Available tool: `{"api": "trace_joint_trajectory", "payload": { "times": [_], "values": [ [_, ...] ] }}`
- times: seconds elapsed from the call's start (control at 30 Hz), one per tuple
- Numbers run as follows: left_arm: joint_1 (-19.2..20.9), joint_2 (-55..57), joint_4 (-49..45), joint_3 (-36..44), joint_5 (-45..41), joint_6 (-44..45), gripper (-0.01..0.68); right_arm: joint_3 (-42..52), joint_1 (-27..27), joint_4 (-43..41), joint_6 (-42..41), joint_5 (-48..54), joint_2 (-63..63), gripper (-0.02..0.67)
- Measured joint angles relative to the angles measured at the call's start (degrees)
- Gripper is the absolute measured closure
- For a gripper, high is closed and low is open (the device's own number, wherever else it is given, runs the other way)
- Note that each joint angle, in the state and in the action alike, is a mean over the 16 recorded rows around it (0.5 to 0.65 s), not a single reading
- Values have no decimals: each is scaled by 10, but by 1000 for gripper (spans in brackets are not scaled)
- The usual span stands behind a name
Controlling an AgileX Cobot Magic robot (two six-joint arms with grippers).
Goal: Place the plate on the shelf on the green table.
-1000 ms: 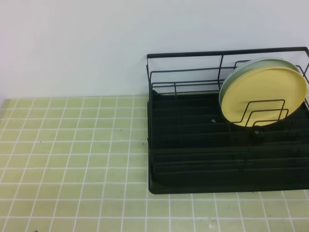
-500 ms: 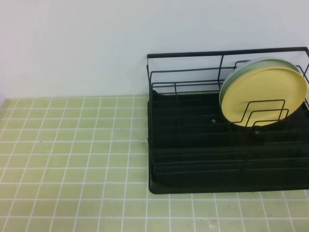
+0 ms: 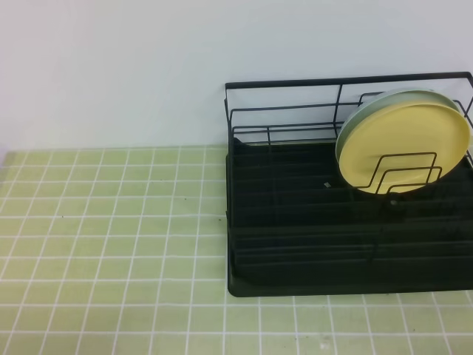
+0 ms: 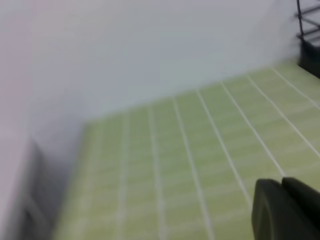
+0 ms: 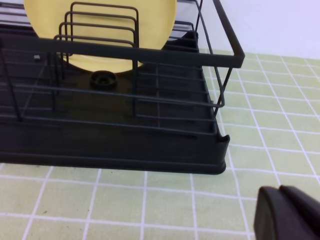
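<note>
The plate (image 3: 405, 146) stands on edge in the shelf (image 3: 295, 244), leaning back at its right end, well apart from both arms. The right claw (image 5: 287, 212) is nearer, low in front of the shelf's corner; both claws appear pressed together, holding nothing.

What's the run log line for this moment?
plate: standing in shelf, leaning on blue-green plate | left gripper: clear | right gripper: clear
</note>
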State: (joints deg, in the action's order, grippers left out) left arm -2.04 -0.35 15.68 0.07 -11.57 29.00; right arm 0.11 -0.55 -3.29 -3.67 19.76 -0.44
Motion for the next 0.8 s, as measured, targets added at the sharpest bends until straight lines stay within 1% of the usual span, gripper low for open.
{"api": "trace_joint_trajectory", "payload": {
  "times": [0.3,0.8],
  "values": [
    [0,0,-31,0,-59,-99,674,0,0,0,0,0,0,651],
    [0,-2,-48,3,-63,-112,674,0,0,0,0,0,1,651]
  ]
}}
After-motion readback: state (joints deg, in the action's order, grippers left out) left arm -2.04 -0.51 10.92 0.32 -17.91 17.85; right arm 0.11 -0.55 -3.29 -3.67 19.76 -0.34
